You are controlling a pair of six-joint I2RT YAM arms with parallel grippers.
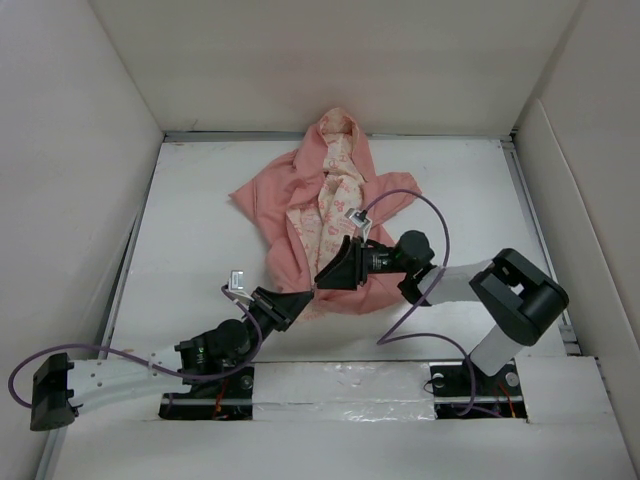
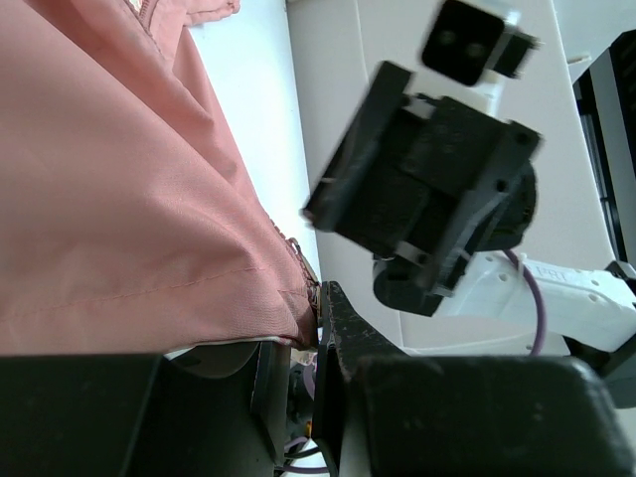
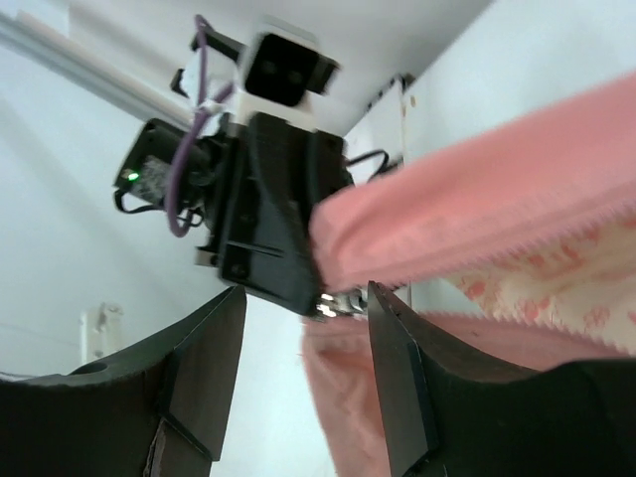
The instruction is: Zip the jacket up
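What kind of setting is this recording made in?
Probably a lab test cell: white table boxed in by plain white walls, left arm and right arm bolted at its near edge, one pink jacket laid out.

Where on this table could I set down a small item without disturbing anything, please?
Bare table lies left of the jacket, out to the left wall, and right of it, past the purple cable toward the right wall. The near centre is crowded: the left gripper and right gripper meet at the jacket's hem.
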